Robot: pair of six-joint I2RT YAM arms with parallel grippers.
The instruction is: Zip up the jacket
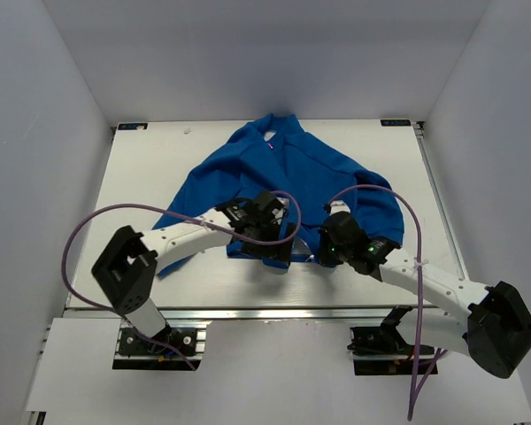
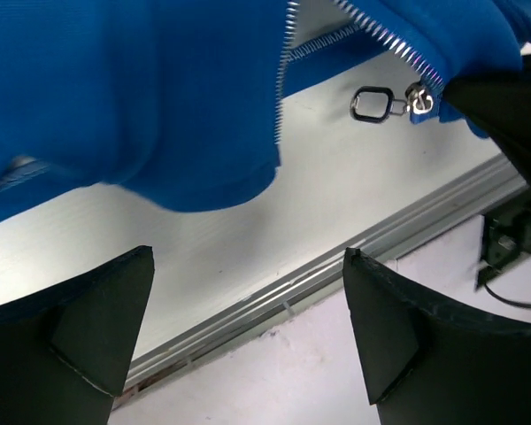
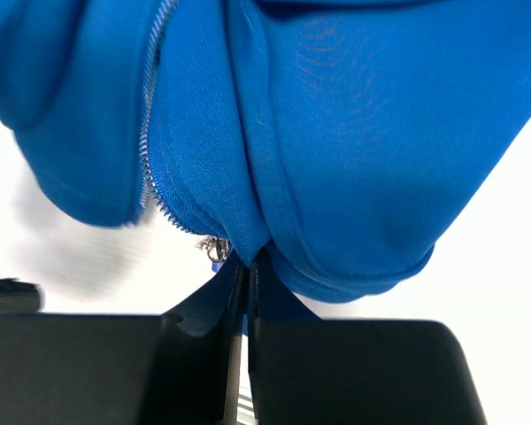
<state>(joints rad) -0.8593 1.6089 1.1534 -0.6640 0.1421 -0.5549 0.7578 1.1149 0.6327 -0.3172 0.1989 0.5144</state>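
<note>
White tabletop (image 1: 142, 177) carries the jacket (image 1: 310, 168), its length running from the collar at 12 o'clock to the hem at 6 o'clock. Left gripper (image 2: 248, 255) hangs spread wide over the hem, holding nothing. Right gripper (image 3: 246, 266) is clenched on hem fabric just beside the zipper slider (image 2: 418, 99).

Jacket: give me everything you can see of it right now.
Royal-blue soft-fabric jacket lies crumpled on the white table, collar toward the far edge. Its pale zipper is open at the hem, the metal slider with ring pull low on one side. The right gripper pinches the hem beside the slider; the left gripper is open, nothing between its fingers.
</note>
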